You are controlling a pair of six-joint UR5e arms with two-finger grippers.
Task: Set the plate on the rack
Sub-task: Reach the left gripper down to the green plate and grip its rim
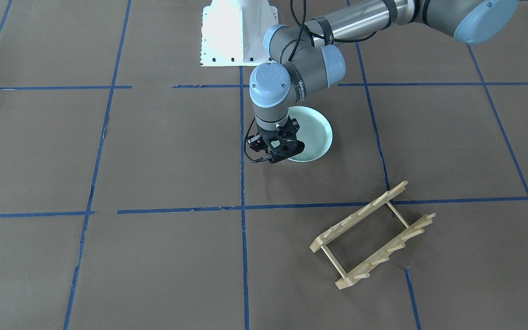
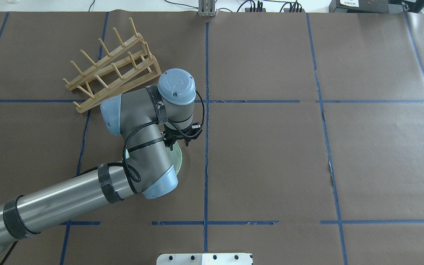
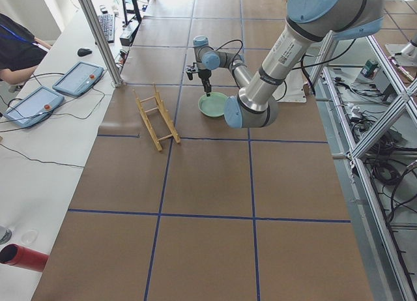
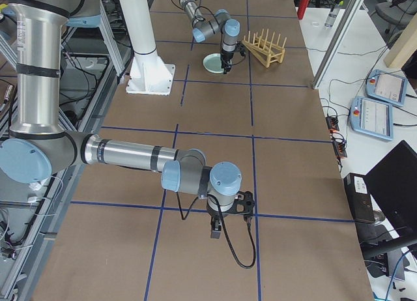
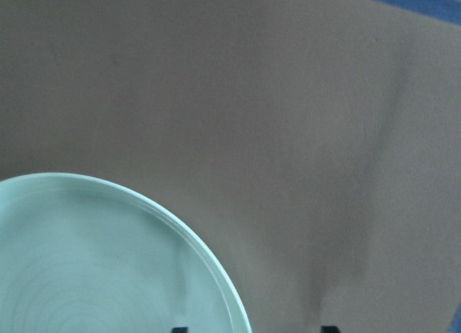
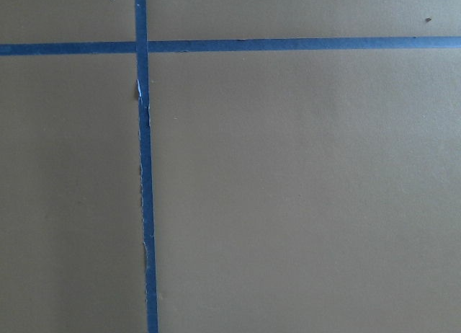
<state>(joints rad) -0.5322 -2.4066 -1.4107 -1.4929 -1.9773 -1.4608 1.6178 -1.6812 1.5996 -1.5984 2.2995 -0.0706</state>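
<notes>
- The plate lies flat on the table, near the robot's base and well apart from the rack.
- The left gripper hangs over the plate's edge, pointing straight down. A flat plate offers only its rim, so that is probably why it is there.
- Its fingers are spread. In the wrist view one dark tip shows inside the rim and one outside, touching nothing, so it holds nothing yet.
- The step in hand looks like lowering and pinching the rim; the lift and carry are not yet done.
- The rack sits upright on its rails with pegs up, skewed to the blue tape lines — a plate would likely need tipping on edge and turning to drop between the pegs.
- Between plate and rack I see brown paper and one tape line.
- The left arm's own elbow hides most of the plate from overhead.
- The right gripper hovers far off at the other end of the table; I cannot tell whether its fingers are spread or closed.
</notes>
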